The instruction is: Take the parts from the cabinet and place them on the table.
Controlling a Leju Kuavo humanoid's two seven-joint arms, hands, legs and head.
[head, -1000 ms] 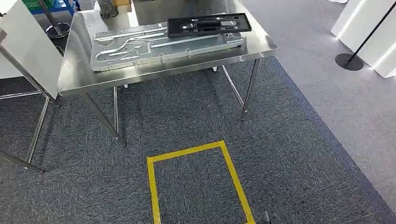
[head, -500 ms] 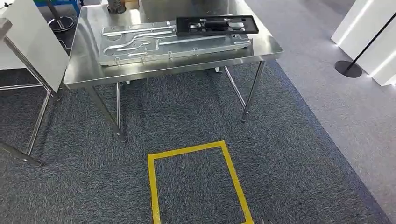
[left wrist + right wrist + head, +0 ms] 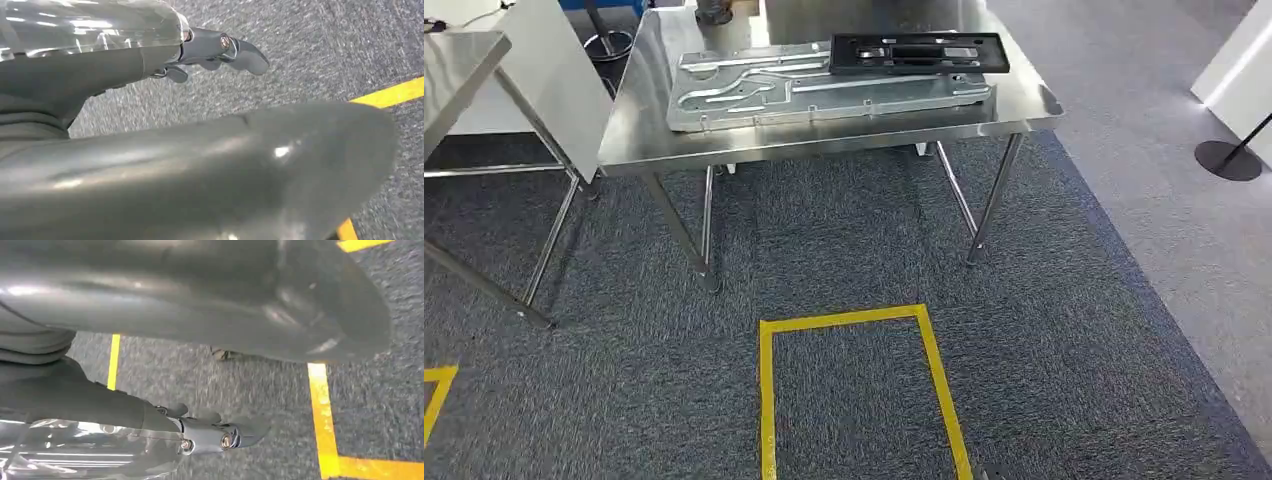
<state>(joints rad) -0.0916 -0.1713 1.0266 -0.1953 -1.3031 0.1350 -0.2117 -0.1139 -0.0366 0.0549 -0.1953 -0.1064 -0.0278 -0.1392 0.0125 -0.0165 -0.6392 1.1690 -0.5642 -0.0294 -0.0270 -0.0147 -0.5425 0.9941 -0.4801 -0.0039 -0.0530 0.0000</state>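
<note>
Right, both hands hang over grey carpet: left hand [image 3: 220, 52] and right hand [image 3: 220, 432] with fingers loosely spread, gripping nothing. Ahead, on the shiny steel table [image 3: 644, 130], lie a large stamped silver metal panel [image 3: 824, 95] and a black plastic frame part [image 3: 919, 52] overlapping it. Delivery looks done; whether more parts wait, I can't tell.

Workshop floor: steel table [image 3: 624, 150], stamped metal plate [image 3: 824, 95], yellow floor tape [image 3: 854, 320]

Shiny steel tabletop [image 3: 639, 140] on slim metal legs, large stamped metal panel [image 3: 824, 95] lying flat along it, black tray [image 3: 919, 52] resting on the panel's far right end, grey carpet floor [image 3: 844, 250] with yellow tape rectangle [image 3: 769, 400] below.
</note>
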